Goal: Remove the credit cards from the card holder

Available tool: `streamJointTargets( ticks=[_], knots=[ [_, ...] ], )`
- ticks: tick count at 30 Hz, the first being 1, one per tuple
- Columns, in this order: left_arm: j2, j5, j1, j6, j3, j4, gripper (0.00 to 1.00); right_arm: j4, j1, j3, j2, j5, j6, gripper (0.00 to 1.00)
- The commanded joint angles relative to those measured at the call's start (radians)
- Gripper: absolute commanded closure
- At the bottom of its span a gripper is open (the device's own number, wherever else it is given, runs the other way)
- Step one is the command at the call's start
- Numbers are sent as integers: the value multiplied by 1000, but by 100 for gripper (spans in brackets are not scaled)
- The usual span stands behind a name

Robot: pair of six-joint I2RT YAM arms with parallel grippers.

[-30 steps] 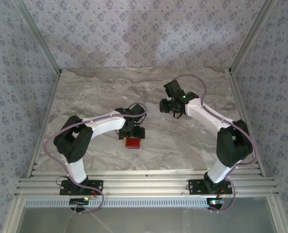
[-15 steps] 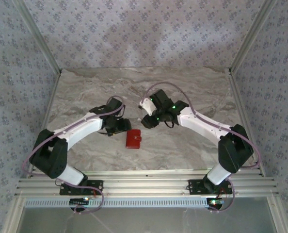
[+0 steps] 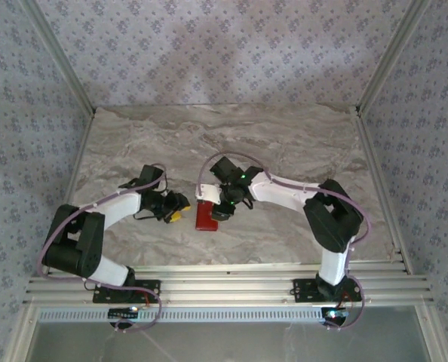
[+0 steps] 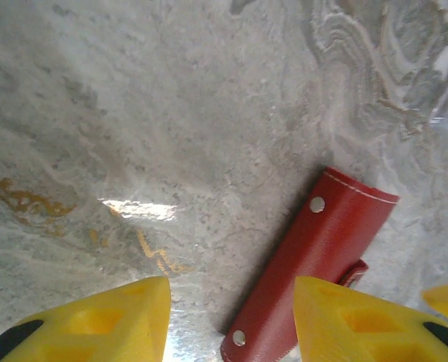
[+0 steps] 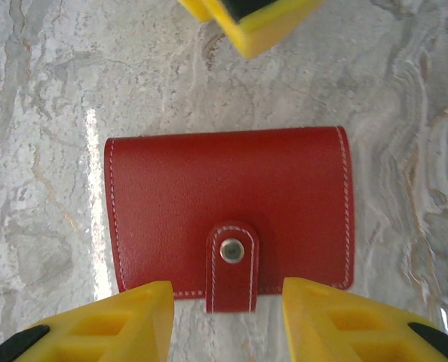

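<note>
Card holder (image 3: 206, 217) lies flat on the counter (image 3: 299, 136), near the front edge and between the two arms. It is folded shut, with the snap tab (image 5: 232, 264) buttoned over its edge. The credit cards are judged to be inside.

Left gripper (image 4: 231, 294) sits low just beside the holder's left side, jaws apart and empty. One end of the holder shows in the gap, not pinched.

Right gripper (image 5: 224, 292) hovers right over the tab edge. Its jaws are apart and straddle the tab without gripping it.

Handling guess: the holder is light, thin leather-like stuff, soft and floppy once open. It will likely slide on the glossy marble-look counter if pushed from one side only. Best hold is probably one gripper pinning or pinching the body by a short edge while the other pulls the tab to pop the snap. The cards should be stiff and slick, so take them by an exposed edge.

Beyond the holder is bare counter up to the patterned back wall (image 3: 224, 53).
</note>
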Motion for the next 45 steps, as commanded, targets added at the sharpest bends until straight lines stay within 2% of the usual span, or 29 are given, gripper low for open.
streamJointTargets(
  ticks=[1, 11, 17, 22, 38, 42, 43, 45],
  knots=[
    [-29, 85, 20, -11, -17, 55, 53, -38, 14, 53, 50, -15, -46, 57],
    [-5, 147, 23, -44, -44, 125, 56, -61, 24, 80, 135, 4, -71, 57],
    [28, 197, 19, -85, -53, 189, 60, -48, 29, 71, 142, 15, -78, 73],
    [43, 207, -3, -111, -45, 218, 62, 40, 29, 23, 103, -3, -65, 79],
    [171, 220, -70, -202, -48, 347, 65, 433, 21, -237, -61, -80, 6, 88],
    [162, 190, -70, -182, -45, 303, 65, 488, 12, -285, -97, -68, 50, 88],
    [158, 182, -70, -174, -42, 291, 65, 491, 9, -294, -109, -61, 66, 85],
    [141, 161, -67, -160, -32, 250, 65, 472, 2, -301, -130, -36, 107, 74]
  ],
)
